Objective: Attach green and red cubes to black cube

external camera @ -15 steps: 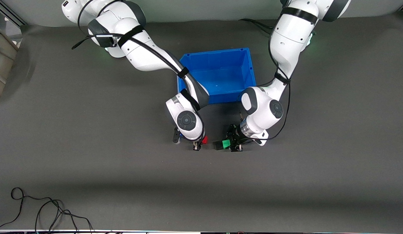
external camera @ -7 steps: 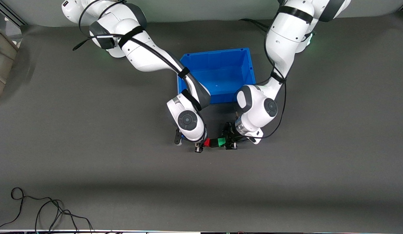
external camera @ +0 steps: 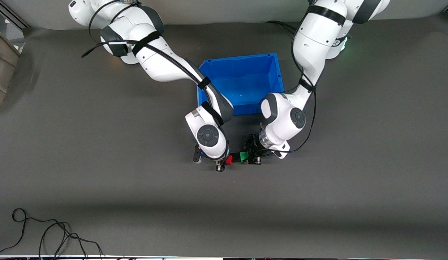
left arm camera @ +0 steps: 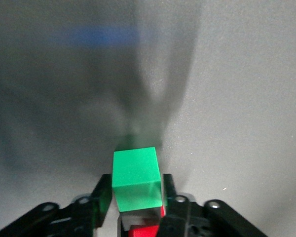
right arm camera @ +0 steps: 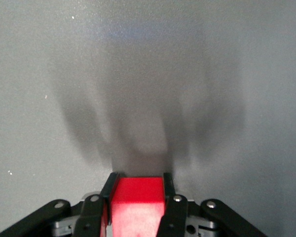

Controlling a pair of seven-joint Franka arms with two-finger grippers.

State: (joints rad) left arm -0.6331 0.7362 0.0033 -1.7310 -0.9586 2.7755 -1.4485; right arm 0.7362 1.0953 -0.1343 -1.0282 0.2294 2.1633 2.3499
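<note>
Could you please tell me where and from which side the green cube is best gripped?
Grip the green cube across its two flat, parallel free sides, coming from the left arm's end, where the left gripper is; its inner face meets the black cube.

a dark grey matte worktop (external camera: 101, 173) fills the view. a blue bin (external camera: 274, 72) sits on it near its middle, closer to the robot bases than to the front camera, open side up. a loose black cable (external camera: 47, 231) curls on the worktop at the edge nearest the front camera, toward the right arm's end. at that same end, a beige container (external camera: 1, 68) stands at the worktop's edge, partly out of view.
</note>
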